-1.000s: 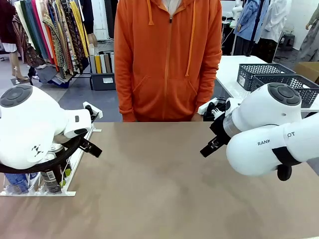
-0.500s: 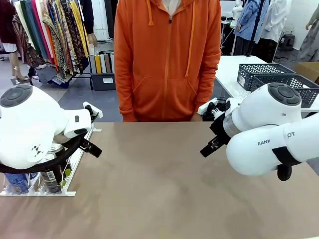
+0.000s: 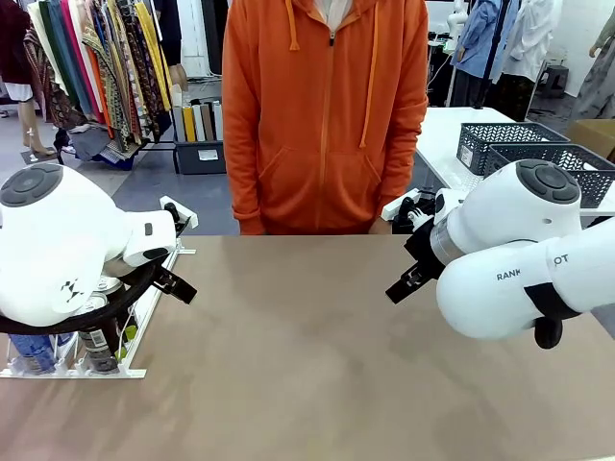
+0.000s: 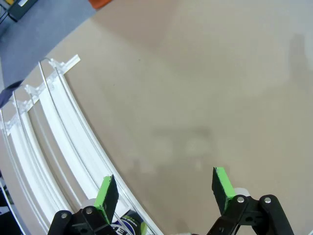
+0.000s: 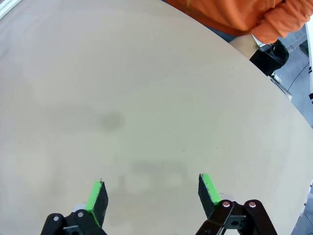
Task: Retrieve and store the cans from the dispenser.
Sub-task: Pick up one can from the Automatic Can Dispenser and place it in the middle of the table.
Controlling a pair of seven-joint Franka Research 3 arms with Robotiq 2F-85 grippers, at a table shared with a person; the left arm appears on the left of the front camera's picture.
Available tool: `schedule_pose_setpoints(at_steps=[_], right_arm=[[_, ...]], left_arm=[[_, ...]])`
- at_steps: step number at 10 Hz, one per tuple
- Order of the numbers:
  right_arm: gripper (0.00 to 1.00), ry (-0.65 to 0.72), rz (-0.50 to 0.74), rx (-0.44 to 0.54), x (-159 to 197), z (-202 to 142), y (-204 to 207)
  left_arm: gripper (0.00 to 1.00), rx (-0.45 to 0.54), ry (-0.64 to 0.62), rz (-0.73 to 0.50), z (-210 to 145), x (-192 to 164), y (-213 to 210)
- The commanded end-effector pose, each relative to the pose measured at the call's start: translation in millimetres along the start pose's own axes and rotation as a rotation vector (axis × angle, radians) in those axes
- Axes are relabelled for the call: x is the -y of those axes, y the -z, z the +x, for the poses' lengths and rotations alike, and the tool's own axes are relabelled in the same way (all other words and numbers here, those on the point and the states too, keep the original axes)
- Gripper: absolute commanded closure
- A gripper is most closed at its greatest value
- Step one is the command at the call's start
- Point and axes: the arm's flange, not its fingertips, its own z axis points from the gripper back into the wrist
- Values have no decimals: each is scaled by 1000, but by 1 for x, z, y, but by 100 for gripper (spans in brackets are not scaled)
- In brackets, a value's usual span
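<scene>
Left gripper (image 4: 164,186) and right gripper (image 5: 152,191) both released, empty, above the table (image 3: 307,375).
Cans (image 3: 91,344) stand at the dispenser's (image 4: 54,142) near end, table's left edge, beneath the left arm. Person (image 3: 322,115) in orange hoodie at far side.

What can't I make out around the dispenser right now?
- cans: front view, the left arm covers most of them, so their number is unclear.
- a can: left wrist view, cut off by the bottom edge, label unreadable.
- dispenser: front view, its lanes lie mostly behind the left arm.
</scene>
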Motion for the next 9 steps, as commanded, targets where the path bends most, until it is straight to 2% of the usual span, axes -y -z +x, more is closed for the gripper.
schedule_pose_setpoints(at_steps=[1,2,3,4,5,6,7,8,9], right_arm=[[0,0,0,0,0,0,0],[0,-10,38,-13,-1,4,-12],[0,128,119,-108,1,8,-18],[0,260,262,-183,3,9,-29],[0,439,312,-188,5,11,-37],[0,467,526,-147,13,6,-55],[0,461,759,-68,25,-3,-85],[0,447,950,61,43,-19,-128],[0,446,1064,193,62,-41,-168]], left_arm=[[0,0,0,0,0,0,0],[0,16,4,-90,3,2,-9],[0,-36,-26,-183,5,5,-19],[0,-85,-128,-370,9,11,-33],[0,-195,-318,-458,14,15,-46],[0,-220,-355,-545,17,12,-61],[0,-166,-359,-644,15,5,-90],[0,-76,-338,-829,7,-16,-140],[0,54,-363,-935,-9,-44,-184]])
